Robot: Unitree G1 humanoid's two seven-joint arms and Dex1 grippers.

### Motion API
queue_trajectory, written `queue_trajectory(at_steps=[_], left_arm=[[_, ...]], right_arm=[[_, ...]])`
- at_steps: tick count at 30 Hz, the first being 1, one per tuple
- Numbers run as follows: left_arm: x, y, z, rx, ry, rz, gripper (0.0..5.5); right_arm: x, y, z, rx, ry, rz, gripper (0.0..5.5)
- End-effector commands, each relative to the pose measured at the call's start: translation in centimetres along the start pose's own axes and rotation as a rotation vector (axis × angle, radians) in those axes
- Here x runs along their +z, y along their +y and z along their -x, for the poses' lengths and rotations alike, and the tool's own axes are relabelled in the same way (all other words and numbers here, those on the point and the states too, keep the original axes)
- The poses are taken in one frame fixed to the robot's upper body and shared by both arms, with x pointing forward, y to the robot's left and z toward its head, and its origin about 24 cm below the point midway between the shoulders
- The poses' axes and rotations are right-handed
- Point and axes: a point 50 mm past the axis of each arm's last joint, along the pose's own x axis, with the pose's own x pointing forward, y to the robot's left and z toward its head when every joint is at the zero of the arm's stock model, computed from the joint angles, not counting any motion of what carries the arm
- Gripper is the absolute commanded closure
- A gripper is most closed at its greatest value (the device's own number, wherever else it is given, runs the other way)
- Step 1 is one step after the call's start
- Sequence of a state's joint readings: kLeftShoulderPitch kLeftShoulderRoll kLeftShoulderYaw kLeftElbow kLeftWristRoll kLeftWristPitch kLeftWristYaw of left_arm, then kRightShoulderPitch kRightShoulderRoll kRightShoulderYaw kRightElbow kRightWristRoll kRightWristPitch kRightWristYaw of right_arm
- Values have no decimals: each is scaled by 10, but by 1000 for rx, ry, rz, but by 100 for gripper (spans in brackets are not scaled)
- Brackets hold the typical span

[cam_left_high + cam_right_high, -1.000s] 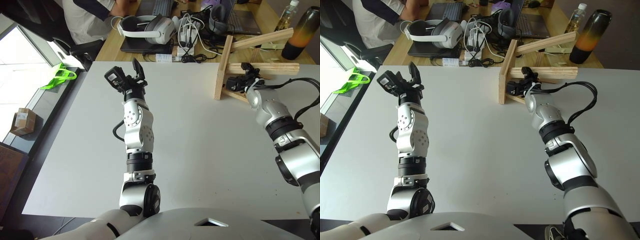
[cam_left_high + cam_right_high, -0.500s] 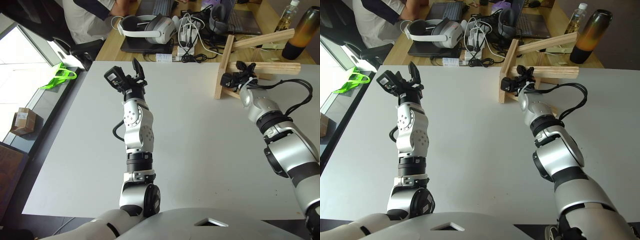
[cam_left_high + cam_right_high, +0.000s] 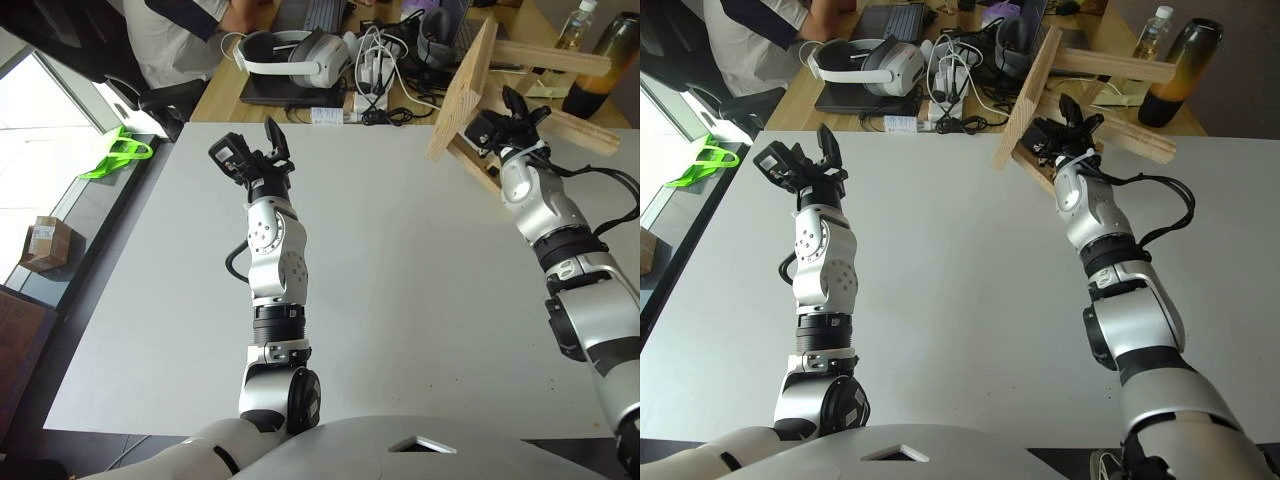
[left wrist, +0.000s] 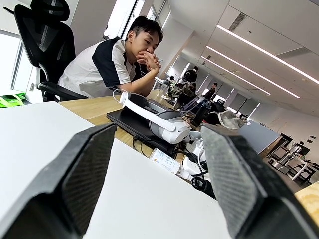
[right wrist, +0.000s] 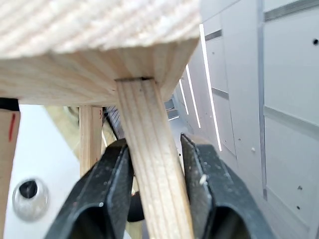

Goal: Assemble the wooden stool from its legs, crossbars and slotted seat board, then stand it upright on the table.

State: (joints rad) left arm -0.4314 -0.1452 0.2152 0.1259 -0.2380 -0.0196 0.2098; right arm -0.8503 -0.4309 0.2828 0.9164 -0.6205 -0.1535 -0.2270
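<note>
The wooden stool is in one piece and hangs tilted at the table's far right. Its seat board point(image 3: 463, 88) leans up and away, and its legs point(image 3: 555, 57) point to the right. My right gripper point(image 3: 508, 112) is shut on one stool leg point(image 5: 152, 164) just below the board, with a finger point(image 5: 107, 199) pressed on each side of it. My left gripper point(image 3: 264, 150) stands raised over the table's far left part, well away from the stool. It is open, and its fingers point(image 4: 75, 184) have nothing between them.
Behind the white table point(image 3: 380, 300) stands a desk with a headset point(image 3: 290, 52), a laptop, tangled cables point(image 3: 375, 70) and a dark bottle point(image 3: 600, 50) close behind the stool. A green object point(image 3: 115, 155) lies on the window ledge to the left.
My right gripper has lifted and tipped the stool: the seat board, earlier standing on edge on the table, now leans back with the legs higher. The left arm has not moved.
</note>
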Motion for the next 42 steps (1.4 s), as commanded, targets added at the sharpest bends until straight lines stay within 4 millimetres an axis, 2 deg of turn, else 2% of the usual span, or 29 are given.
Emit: queue_trajectory(at_steps=[1, 4, 8, 11, 13, 14, 16, 20, 25, 27, 30, 32, 34, 38, 40, 42], left_arm=[[4, 3, -3, 2, -6, -16, 240], [5, 3, -4, -11, 1, -38, 240], [7, 7, -6, -13, 5, -57, 240], [7, 8, -6, -15, 7, -68, 240], [7, 8, -6, -18, 10, -72, 240], [7, 7, -6, -21, 11, -73, 240], [7, 7, -7, -24, 14, -73, 240], [6, 7, -6, -22, 14, -72, 240], [6, 7, -5, -18, 12, -65, 240], [6, 8, -5, -15, 12, -63, 240], [6, 10, -3, -9, 10, -58, 240], [7, 12, -2, 1, 5, -56, 240], [8, 13, -1, 4, 3, -53, 240], [9, 9, -1, -18, -3, -60, 240], [9, -8, 2, -137, -4, -80, 240], [10, -29, 12, -305, 3, -84, 240]], right_arm=[[-3, -5, 11, -80, -31, -268, 416], [-28, -9, 22, -77, 49, -520, 416], [-67, 6, 59, -40, 135, -797, 434], [-76, 21, 68, 78, 197, -954, 442], [-75, 24, 69, 149, 185, -991, 443], [-73, 25, 70, 175, 167, -991, 443], [-69, 20, 70, 162, 111, -971, 395], [-65, -2, 69, -16, 15, -844, 320], [-49, -33, 81, -68, -137, -700, 235], [-50, -39, 98, -27, -141, -676, 205], [-47, -32, 136, 135, -80, -770, 162], [-38, -25, 162, 233, -28, -868, 155], [-17, -30, 172, 237, -55, -938, 155], [25, -55, 133, 7, -142, -1023, 155], [37, -50, 122, -41, -120, -1064, 155], [44, -40, 123, -44, -107, -1075, 155]])
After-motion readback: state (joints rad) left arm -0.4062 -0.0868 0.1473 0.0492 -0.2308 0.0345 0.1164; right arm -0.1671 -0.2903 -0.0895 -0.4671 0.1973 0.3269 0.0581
